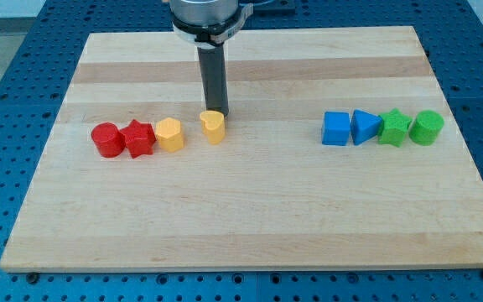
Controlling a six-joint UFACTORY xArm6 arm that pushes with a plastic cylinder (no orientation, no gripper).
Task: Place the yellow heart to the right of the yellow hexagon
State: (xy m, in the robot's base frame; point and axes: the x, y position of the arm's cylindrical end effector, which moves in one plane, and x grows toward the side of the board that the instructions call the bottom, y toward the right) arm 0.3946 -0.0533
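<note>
The yellow heart (213, 127) lies left of the board's middle. The yellow hexagon (169, 134) lies just to its left, with a small gap between them. My tip (220, 114) stands right behind the heart's upper right edge, touching or nearly touching it. The dark rod comes down from the view's top.
A red cylinder (106, 139) and a red star (138, 139) lie in a row left of the hexagon. At the view's right lie a blue cube (336, 129), a blue triangle (364, 127), a green star (394, 128) and a green cylinder (427, 127). The wooden board (250, 218) rests on a blue pegboard table.
</note>
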